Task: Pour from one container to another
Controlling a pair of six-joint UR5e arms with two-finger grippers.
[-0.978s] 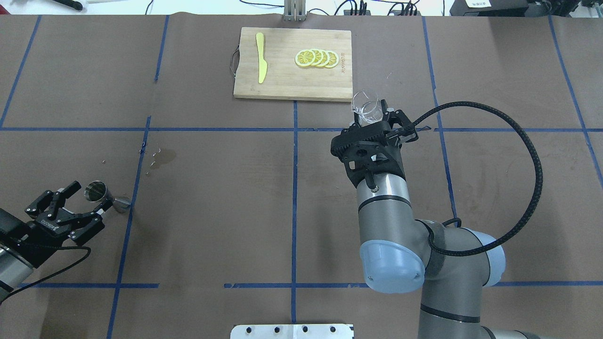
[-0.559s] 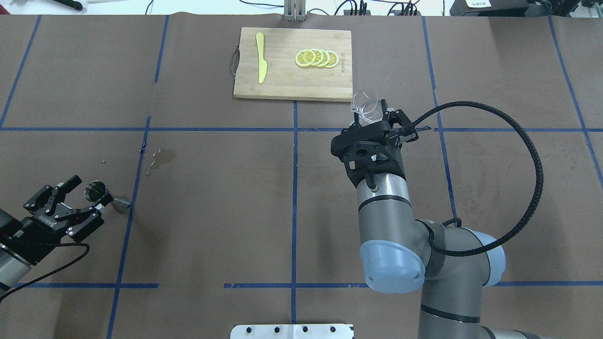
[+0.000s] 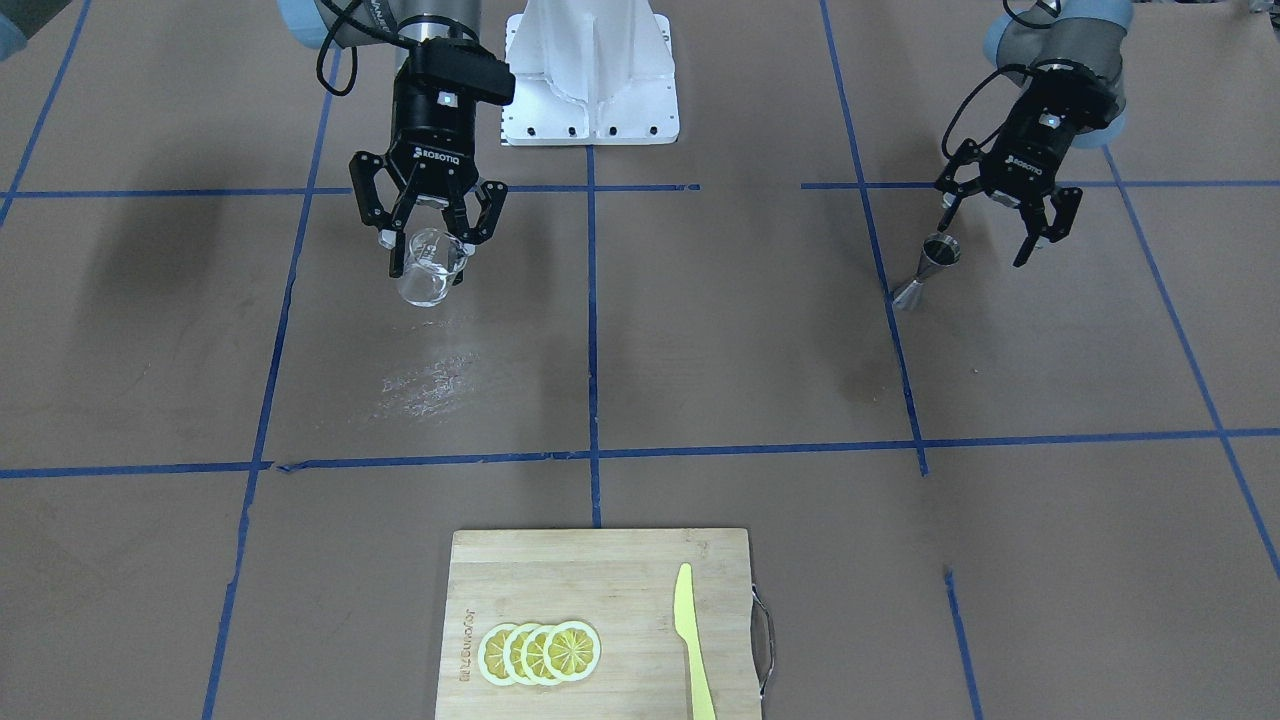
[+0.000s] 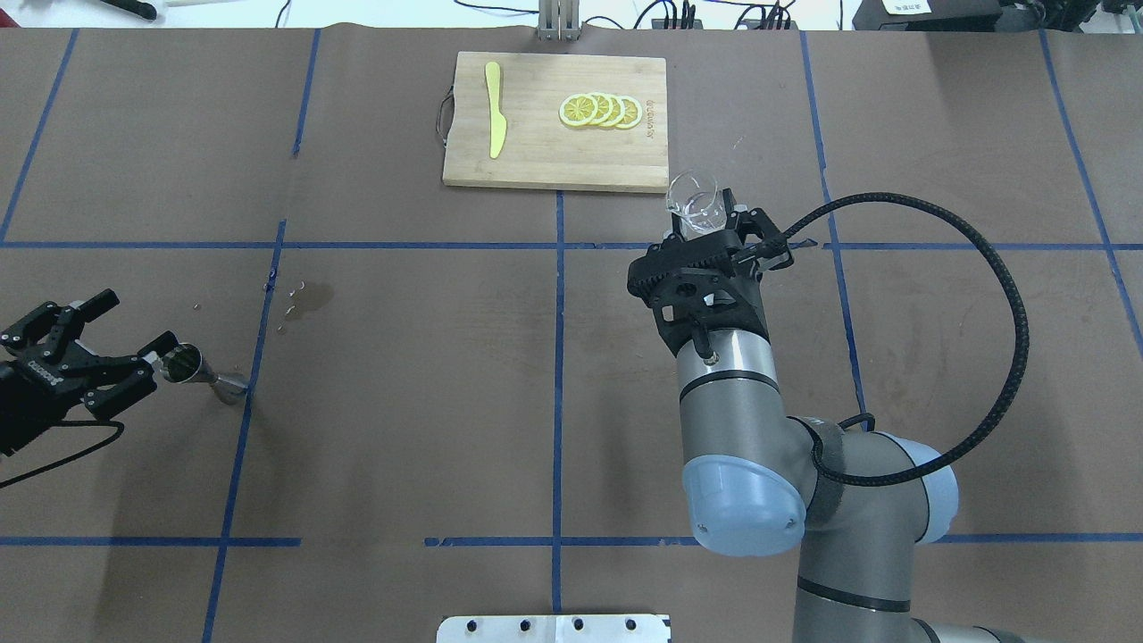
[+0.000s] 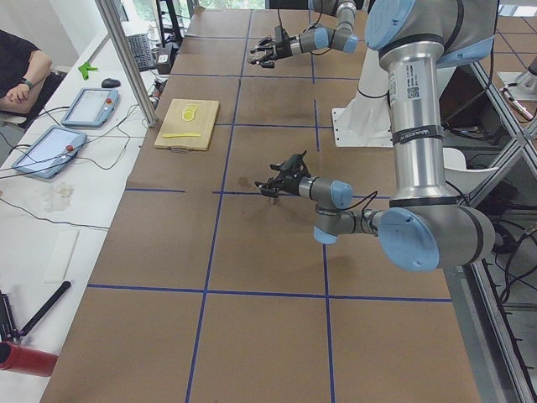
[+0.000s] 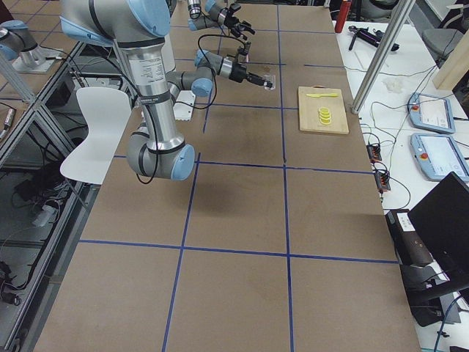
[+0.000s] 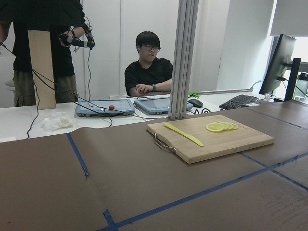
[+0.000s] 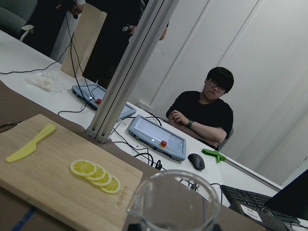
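A white operators' desk [image 7: 29, 120] with two tablet consoles [image 7: 103, 107] and a seated person in black [image 7: 147, 74] runs behind the bamboo cutting board [image 4: 545, 152], which lies on the brown paper-covered tabletop [image 4: 402, 446] gridded in blue tape. Just off the board's near corner, on the robot's right, the right hand [image 3: 428, 250] hangs above the surface, clamped on the small clear glass beaker-like cup [image 3: 428, 278], held upright; whether it holds liquid I cannot tell. Well away from the board, toward the robot's left and nearer the robot, the small shiny steel hourglass-shaped jigger [image 4: 192, 371] stands upright, the left hand [image 4: 134, 320] spread wide just beside it, gripping nothing. With the vessels this far apart, the pour looks already done: the left hand has let go of the jigger and is backing away. A wet sheen [image 3: 430, 375] lies between cup and board, a darker stain [image 4: 312, 295] between board and jigger; on the board sit a yellow plastic knife [image 4: 494, 107] and lemon slices [image 4: 600, 110].
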